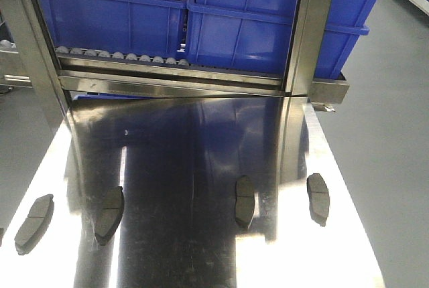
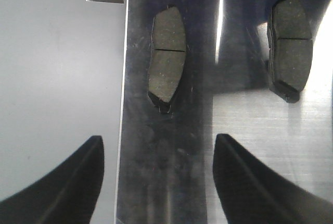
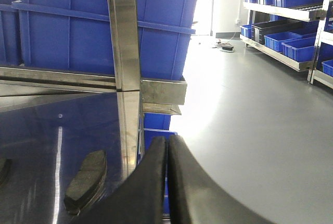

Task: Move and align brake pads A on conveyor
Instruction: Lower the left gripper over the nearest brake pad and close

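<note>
pads (image 1: 109, 214): we saw four flat on the counter (image 1: 201, 154), no conveyor in view | left tool (image 2: 158, 140): fingers apart, edge pad (image 2: 167, 54) dead ahead, long axis pointing away | right tool (image 3: 167, 139): fingers together; we judged the left arm nearer

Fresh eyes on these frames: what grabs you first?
Four dark brake pads lie in a loose row on the mirror-like steel table, which reflects the blue bins racked behind it. The left gripper hangs open short of two pads; the right gripper is shut by the table's right edge.
</note>
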Controlling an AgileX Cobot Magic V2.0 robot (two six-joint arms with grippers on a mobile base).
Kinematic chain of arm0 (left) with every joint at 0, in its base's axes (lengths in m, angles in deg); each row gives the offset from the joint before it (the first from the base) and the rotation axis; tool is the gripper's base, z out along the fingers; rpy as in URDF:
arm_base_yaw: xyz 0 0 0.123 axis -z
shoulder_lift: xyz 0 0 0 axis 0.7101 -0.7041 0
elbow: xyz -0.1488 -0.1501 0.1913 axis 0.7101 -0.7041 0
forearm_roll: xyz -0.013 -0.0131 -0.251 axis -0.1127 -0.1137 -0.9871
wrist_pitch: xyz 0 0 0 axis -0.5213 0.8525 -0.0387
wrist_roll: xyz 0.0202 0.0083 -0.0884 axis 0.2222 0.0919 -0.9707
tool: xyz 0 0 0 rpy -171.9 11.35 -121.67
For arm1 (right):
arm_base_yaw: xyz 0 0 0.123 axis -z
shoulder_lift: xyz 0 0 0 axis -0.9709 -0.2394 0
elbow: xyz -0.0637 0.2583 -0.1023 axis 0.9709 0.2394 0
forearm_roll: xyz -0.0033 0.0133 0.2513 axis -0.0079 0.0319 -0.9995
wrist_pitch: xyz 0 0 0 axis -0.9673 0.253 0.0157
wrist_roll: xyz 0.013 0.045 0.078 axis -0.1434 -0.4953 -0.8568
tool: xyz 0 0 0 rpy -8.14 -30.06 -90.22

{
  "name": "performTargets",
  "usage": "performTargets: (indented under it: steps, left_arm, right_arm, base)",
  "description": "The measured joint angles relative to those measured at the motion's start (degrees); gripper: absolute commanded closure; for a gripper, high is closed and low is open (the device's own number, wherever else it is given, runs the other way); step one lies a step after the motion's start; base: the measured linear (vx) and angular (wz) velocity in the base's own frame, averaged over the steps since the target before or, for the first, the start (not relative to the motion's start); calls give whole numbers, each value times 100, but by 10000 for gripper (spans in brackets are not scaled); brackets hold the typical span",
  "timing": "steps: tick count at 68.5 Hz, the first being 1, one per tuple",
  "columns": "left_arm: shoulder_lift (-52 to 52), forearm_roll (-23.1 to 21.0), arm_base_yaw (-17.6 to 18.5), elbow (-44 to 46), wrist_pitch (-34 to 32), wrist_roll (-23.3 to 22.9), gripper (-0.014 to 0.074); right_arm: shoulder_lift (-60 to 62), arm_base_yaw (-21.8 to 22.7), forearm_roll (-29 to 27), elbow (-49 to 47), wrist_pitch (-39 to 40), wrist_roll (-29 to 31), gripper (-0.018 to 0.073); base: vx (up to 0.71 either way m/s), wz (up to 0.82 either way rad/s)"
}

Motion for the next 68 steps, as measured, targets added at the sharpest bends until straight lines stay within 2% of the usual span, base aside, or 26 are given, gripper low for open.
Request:
performTargets:
  steps: [16,38,54,68]
  left_arm:
    - [-119,228,0,246,-135,11,146]
    - [-1485,236,0,1532,91,237,146]
    - [-2875,-307,0,2173,486,892,146]
    - [-3872,-422,0,2536,642,978,146]
  right_arm:
    - [0,0,0,0,0,0,571]
    - [0,0,0,0,0,0,571]
    - [0,0,0,0,0,0,571]
    - [0,0,0,0,0,0,571]
  base:
    - [0,0]
    - [0,0]
    - [0,0]
    - [0,0]
